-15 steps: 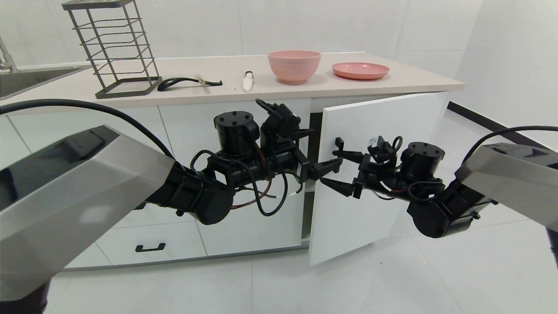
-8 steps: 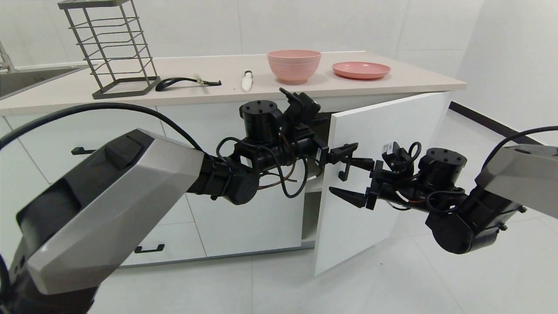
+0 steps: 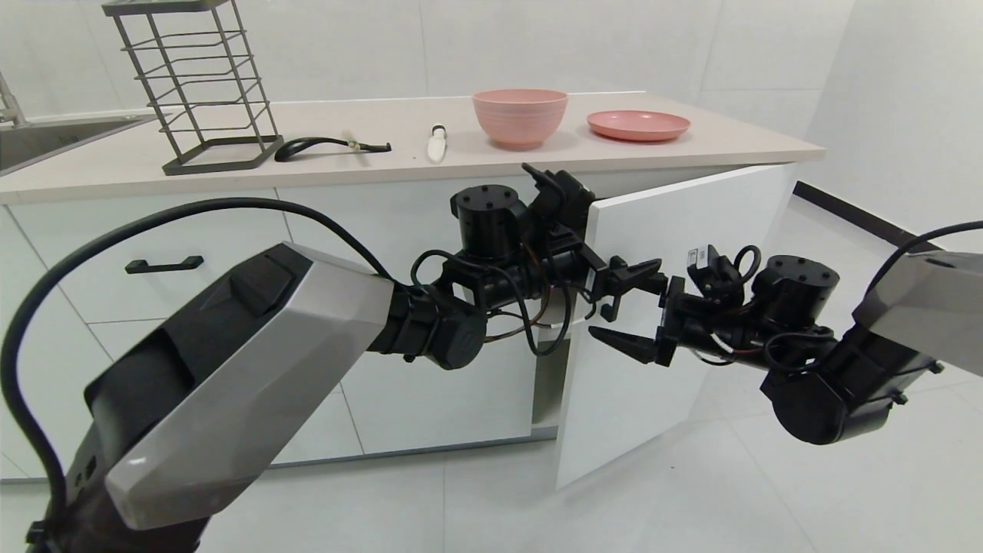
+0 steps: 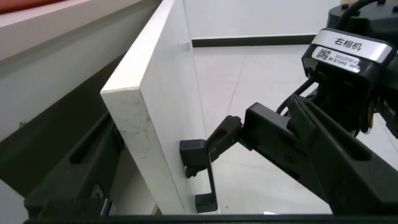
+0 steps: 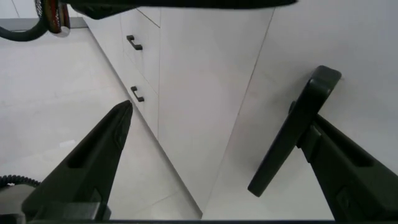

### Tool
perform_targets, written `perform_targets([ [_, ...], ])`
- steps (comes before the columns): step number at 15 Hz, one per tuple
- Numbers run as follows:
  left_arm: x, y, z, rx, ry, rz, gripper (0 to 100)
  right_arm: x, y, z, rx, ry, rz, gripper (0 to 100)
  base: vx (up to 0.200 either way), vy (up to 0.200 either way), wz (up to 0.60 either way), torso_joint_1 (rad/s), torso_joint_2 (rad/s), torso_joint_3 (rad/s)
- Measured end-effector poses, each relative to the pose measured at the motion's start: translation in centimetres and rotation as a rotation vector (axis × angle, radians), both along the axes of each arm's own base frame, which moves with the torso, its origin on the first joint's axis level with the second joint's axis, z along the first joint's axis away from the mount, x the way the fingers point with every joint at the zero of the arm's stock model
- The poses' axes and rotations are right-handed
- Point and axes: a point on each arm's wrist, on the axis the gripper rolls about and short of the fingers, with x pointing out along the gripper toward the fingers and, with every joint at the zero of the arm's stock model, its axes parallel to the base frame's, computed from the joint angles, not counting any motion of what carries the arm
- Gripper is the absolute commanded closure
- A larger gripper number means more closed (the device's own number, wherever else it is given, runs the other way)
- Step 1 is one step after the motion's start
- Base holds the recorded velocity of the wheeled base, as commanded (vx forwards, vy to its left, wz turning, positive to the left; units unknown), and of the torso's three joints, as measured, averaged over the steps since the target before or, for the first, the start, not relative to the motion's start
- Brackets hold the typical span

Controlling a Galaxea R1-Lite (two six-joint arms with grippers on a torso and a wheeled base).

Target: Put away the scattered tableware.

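On the counter stand a pink bowl [image 3: 520,115] and a pink plate [image 3: 637,124], with a black ladle [image 3: 330,144] and a small white utensil [image 3: 436,142] to their left. Below them a white cabinet door [image 3: 691,292] hangs partly open. My left gripper [image 3: 626,278] is open at the door's free edge [image 4: 134,124], one finger [image 4: 68,168] behind it. My right gripper [image 3: 614,315] is open in front of the door [image 5: 217,112], its upper finger against the black door handle [image 4: 208,180].
A dark wire rack [image 3: 207,84] stands at the counter's left, beside a sink [image 3: 46,138]. Drawers with black handles [image 3: 163,265] fill the cabinet front on the left. White floor tiles spread out below and to the right of the door.
The door has swung wider open, its free edge moving right and nearer to me. Both grippers have travelled right with it, and the left arm has stretched farther forward.
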Motion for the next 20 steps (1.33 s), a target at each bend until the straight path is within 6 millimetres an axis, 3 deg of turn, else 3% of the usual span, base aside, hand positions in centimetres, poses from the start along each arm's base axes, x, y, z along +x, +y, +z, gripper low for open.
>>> perform_targets([
  [6,0.0,0.0,-0.1,0.003,0.001,-0.013,0,0.9,-3.5,0.2,-0.003,-0.026,-0.111,0,0.0,0.0,0.0,0.0,0.0,0.0],
  [11,0.1,0.0,-0.3,0.003,0.005,-0.016,0,0.2,-5.3,-1.7,-0.036,0.036,-0.172,0,0.0,0.0,0.0,0.0,0.0,0.0],
  [15,-0.2,0.0,-1.5,0.004,0.035,-0.019,0,-3.4,-5.9,-1.4,-0.05,0.09,-0.176,0,0.0,0.0,0.0,0.0,0.0,0.0],
  [20,-0.2,-0.2,-2.5,0.003,0.089,-0.004,0,-11.7,-7.3,1.2,-0.074,0.111,-0.199,0,0.0,0.0,0.0,0.0,0.0,0.0],
])
